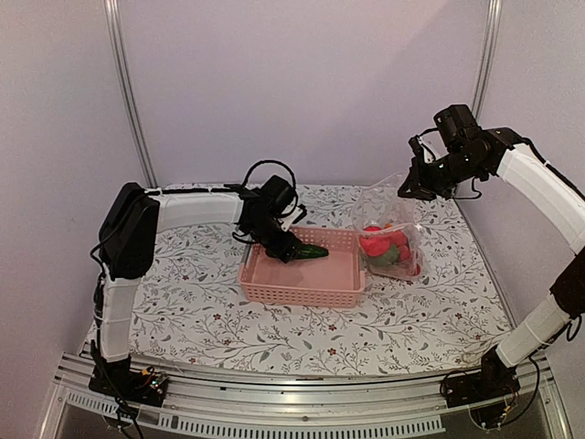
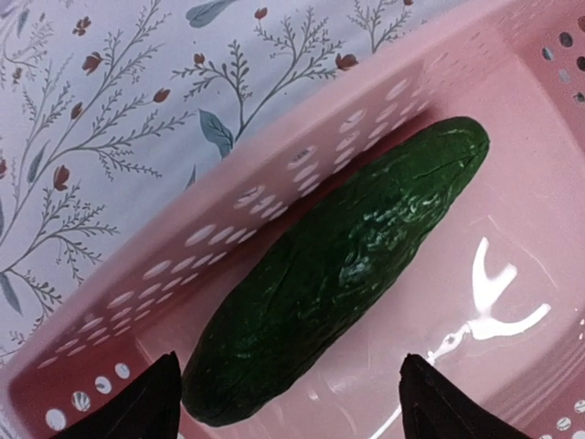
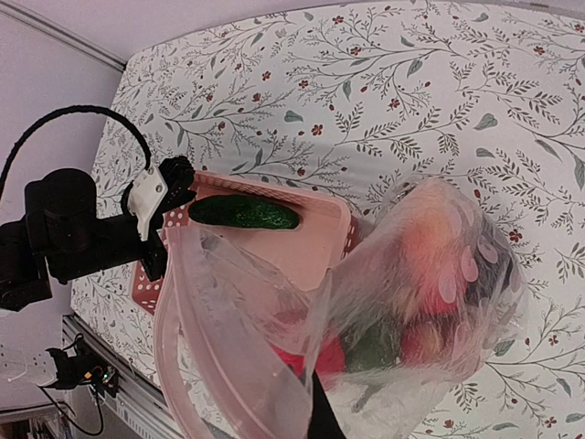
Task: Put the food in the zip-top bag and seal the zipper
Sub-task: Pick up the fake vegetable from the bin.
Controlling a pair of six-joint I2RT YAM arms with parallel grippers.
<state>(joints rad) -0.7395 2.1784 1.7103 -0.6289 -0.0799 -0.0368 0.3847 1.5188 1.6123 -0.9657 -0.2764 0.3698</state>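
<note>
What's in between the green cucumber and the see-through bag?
Just the pink basket: its bare floor and end wall sit between the cucumber and the clear bag. The top view shows it best.

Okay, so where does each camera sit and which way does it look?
Top external: high behind the arm bases, looking down at the table; left arm and right arm show.
Left wrist: on the left arm, looks down into the basket at the cucumber; two dark fingertips at the bottom.
Right wrist: on the right arm, looks past the held bag toward the left arm; one dark finger shows.
Shared: all three see the cucumber in the basket.
</note>
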